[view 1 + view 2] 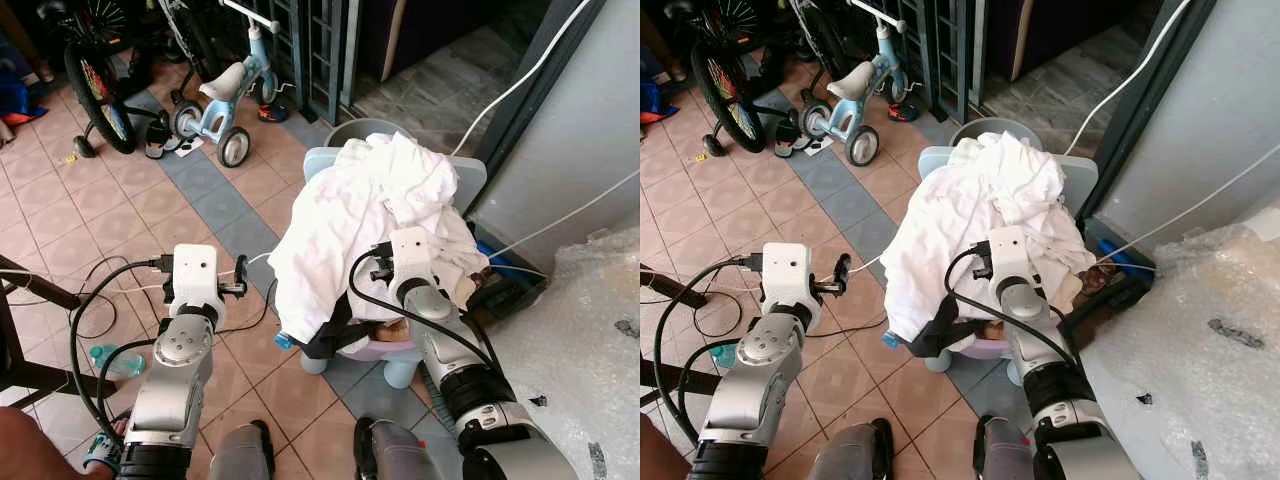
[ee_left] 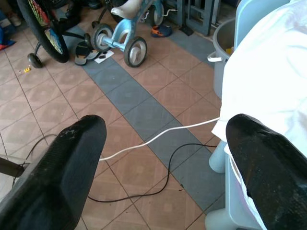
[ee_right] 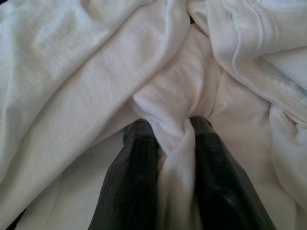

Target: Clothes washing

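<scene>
Tiled in pink and grey, the patio floor (image 1: 60,215) is seen across the left of the head views, with a small blue tricycle (image 1: 222,100) and a bicycle wheel (image 1: 98,95) at the upper left and a grey wall (image 1: 590,130) at the upper right. At the centre of the frame a heap of white clothes (image 1: 365,215) is piled over a pale blue plastic chair (image 1: 465,180), with a grey bucket (image 1: 350,130) just behind it.

The heap is judged to be light, soft and limp: it would sag and trail from any single hold, and loose pieces could slide off. A thick gathered fold near the top of the pile is judged the best place to be taken. The cloth is plain white, rumpled, with hems and seams visible in the right wrist view.

The right gripper (image 3: 168,143) is pressed into the pile, its fingers (image 3: 139,158) nearly closed with a ridge of white fabric pinched between them. The left gripper (image 2: 163,158) is held wide apart over the floor beside the chair, with nothing between its fingers (image 2: 72,158); a white cable (image 2: 158,136) and a black cable (image 2: 158,184) are seen on the tiles beyond.
</scene>
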Motion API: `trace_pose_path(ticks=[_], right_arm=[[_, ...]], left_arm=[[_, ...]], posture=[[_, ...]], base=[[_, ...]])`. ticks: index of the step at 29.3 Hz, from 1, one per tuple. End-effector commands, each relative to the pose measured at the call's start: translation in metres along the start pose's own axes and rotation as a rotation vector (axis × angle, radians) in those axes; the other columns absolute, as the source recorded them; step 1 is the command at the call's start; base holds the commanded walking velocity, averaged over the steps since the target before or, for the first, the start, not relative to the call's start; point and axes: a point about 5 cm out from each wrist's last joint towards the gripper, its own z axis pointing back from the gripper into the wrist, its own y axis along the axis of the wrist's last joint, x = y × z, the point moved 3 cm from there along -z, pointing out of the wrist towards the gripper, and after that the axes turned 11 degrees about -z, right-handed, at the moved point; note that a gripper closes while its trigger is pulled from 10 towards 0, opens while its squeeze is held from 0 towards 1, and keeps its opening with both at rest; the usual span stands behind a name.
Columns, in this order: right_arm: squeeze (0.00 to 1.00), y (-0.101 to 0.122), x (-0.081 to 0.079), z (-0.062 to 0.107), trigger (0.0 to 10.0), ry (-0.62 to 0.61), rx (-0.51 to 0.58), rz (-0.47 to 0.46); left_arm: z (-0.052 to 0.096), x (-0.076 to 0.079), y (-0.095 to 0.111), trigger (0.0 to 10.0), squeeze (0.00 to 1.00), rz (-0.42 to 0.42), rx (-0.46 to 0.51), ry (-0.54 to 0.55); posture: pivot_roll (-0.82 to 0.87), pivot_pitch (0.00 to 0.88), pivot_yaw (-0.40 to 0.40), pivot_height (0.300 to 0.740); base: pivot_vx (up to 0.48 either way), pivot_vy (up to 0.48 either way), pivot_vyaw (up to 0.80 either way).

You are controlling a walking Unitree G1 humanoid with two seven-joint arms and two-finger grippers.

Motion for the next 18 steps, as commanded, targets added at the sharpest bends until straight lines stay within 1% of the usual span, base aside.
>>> trace_pose_path(ticks=[1,3,5,9,10,11,13,14,15,18], right_arm=[[0.00,-0.006,0.001,0.002,0.0,0.001,-0.015,-0.050],[0.00,0.002,-0.001,0.001,0.0,0.024,0.019,-0.093],[0.00,0.005,-0.002,0.001,0.0,0.029,0.031,-0.107],[0.00,0.026,-0.010,0.002,0.0,0.101,0.123,-0.205],[0.00,0.026,-0.010,0.002,0.0,0.101,0.123,-0.205],[0.00,0.035,-0.014,0.004,0.0,0.137,0.155,-0.242],[0.00,0.046,-0.017,0.006,0.0,0.168,0.200,-0.281],[0.00,0.056,-0.017,0.008,0.0,0.185,0.234,-0.310],[0.00,0.067,-0.019,0.012,0.0,0.204,0.278,-0.325],[0.00,0.080,-0.019,0.016,0.0,0.223,0.327,-0.338]], left_arm=[[0.000,-0.002,-0.005,10.0,0.00,-0.004,-0.015,0.003],[0.000,-0.001,-0.006,10.0,0.00,-0.003,-0.016,0.002],[0.000,-0.001,-0.006,10.0,0.00,-0.002,-0.017,0.002],[-0.002,0.000,-0.006,10.0,0.00,0.001,-0.017,0.003],[-0.002,0.000,-0.006,10.0,0.00,0.001,-0.017,0.003],[-0.002,0.000,-0.006,10.0,0.00,0.002,-0.016,0.004],[-0.003,0.000,-0.006,10.0,0.00,0.002,-0.013,0.005],[-0.003,0.000,-0.006,10.0,0.00,0.003,-0.012,0.006],[-0.004,0.000,-0.006,10.0,0.00,0.004,-0.010,0.009],[-0.004,0.000,-0.006,10.0,0.00,0.004,-0.008,0.012]], posture=[[0.06,0.169,0.023,0.740],[0.06,0.160,0.021,0.740],[0.06,0.159,0.021,0.740],[0.06,0.146,0.019,0.740],[0.06,0.146,0.019,0.740],[0.05,0.141,0.018,0.740],[0.05,0.137,0.018,0.740],[0.05,0.133,0.018,0.740],[0.05,0.130,0.018,0.740],[0.05,0.125,0.020,0.740]], base=[[0.000,0.000,0.00],[0.000,0.000,0.00],[0.000,0.000,0.00],[0.000,0.000,0.00],[0.000,0.000,0.00],[0.000,0.000,0.00],[0.000,0.000,0.00],[0.000,0.000,0.00],[0.000,0.000,0.00],[0.000,0.000,0.00]])
